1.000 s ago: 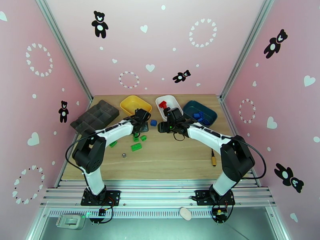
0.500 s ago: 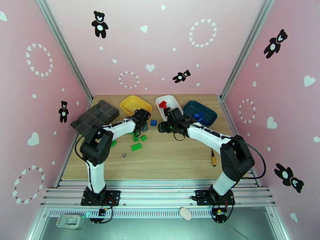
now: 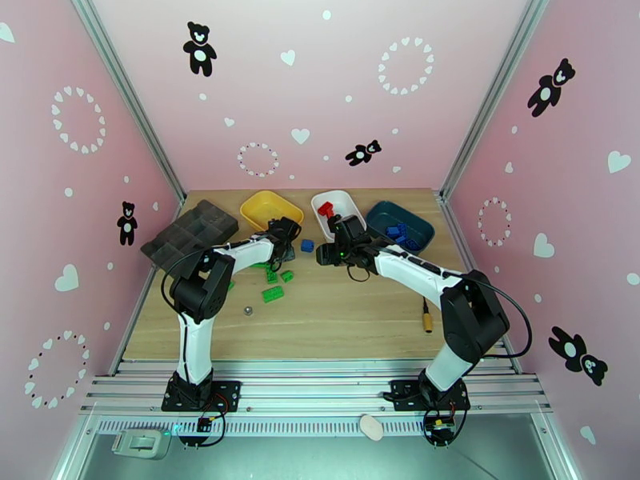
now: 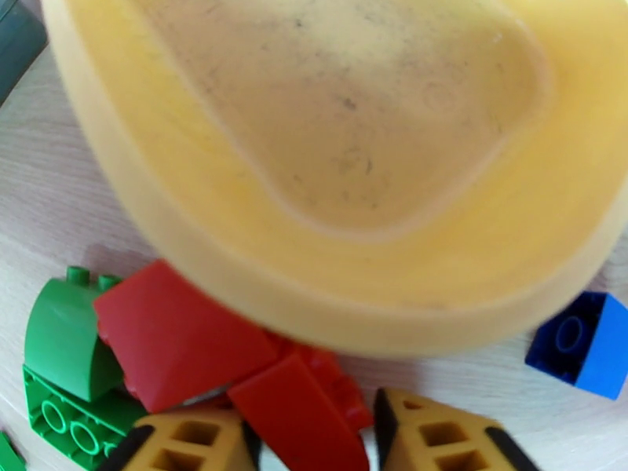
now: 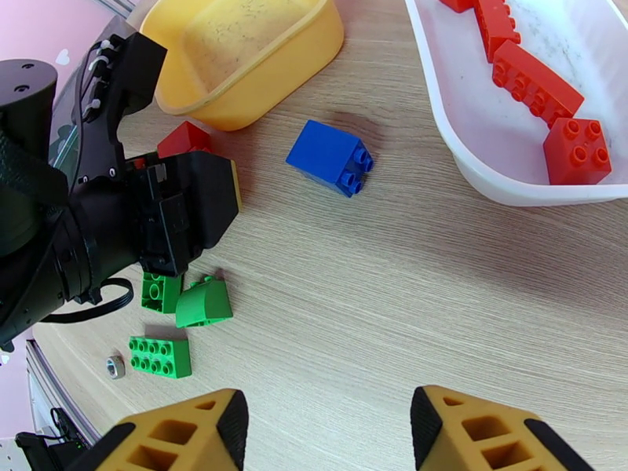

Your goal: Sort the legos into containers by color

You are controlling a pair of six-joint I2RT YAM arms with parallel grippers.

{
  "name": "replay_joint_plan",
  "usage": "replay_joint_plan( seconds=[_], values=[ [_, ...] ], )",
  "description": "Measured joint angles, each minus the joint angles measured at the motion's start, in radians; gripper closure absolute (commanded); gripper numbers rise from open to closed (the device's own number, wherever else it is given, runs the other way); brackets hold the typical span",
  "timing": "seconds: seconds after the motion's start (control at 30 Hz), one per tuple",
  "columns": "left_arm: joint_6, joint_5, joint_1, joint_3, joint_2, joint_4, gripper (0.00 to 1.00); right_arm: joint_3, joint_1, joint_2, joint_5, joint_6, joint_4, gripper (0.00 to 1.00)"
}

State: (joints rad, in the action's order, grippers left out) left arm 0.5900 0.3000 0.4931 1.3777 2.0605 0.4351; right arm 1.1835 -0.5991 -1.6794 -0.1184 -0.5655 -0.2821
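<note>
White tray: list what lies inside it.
Inside the white tray lie several red legos, seen from the right wrist; the tray's far end is cut off there.

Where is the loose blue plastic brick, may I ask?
Top view: the blue brick sits centrally, by the gap between the yellow tray and the white tray.

**Both grippers low by the trays**

Your left gripper (image 3: 282, 236) sits low at the yellow tray's (image 3: 264, 210) near edge, green legos (image 3: 273, 294) scattered on the table just on its near side. Your right gripper (image 3: 324, 254) is beside the white tray (image 3: 340, 195), and a blue lego (image 3: 307, 246) lies between the two. There's a red lego (image 3: 325, 208) in the white tray, blue legos (image 3: 398, 232) in the teal tray (image 3: 384, 210), and the organizer (image 3: 192, 232) far left.
</note>
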Motion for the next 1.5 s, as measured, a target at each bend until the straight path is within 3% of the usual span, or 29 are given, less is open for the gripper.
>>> replay_joint_plan(
  seconds=[0.3,0.63,0.87,1.1,1.33,1.43,1.5],
  values=[
    [-0.002,-0.001,0.001,-0.005,-0.004,-0.001,0.75,0.0,0.002,0.0,0.008,0.0,-0.001,0.43],
    [0.008,-0.037,0.043,-0.119,-0.113,-0.001,0.76,0.0,0.062,0.006,0.024,0.0,-0.019,0.43],
    [-0.021,-0.129,0.111,-0.106,-0.172,-0.004,0.77,-0.008,0.143,0.037,0.027,0.001,-0.031,0.39],
    [-0.066,-0.269,0.129,0.093,-0.145,-0.002,0.76,-0.057,0.207,0.099,0.033,0.001,-0.04,0.37],
    [-0.082,-0.375,0.128,0.418,0.043,0.006,0.72,-0.12,0.254,0.194,0.041,0.0,-0.048,0.35],
    [-0.084,-0.401,0.128,0.561,0.157,0.024,0.62,-0.136,0.262,0.236,0.05,0.001,-0.059,0.35],
    [-0.08,-0.414,0.128,0.645,0.226,0.044,0.46,-0.143,0.263,0.257,0.053,0.002,-0.066,0.34]
  ],
)
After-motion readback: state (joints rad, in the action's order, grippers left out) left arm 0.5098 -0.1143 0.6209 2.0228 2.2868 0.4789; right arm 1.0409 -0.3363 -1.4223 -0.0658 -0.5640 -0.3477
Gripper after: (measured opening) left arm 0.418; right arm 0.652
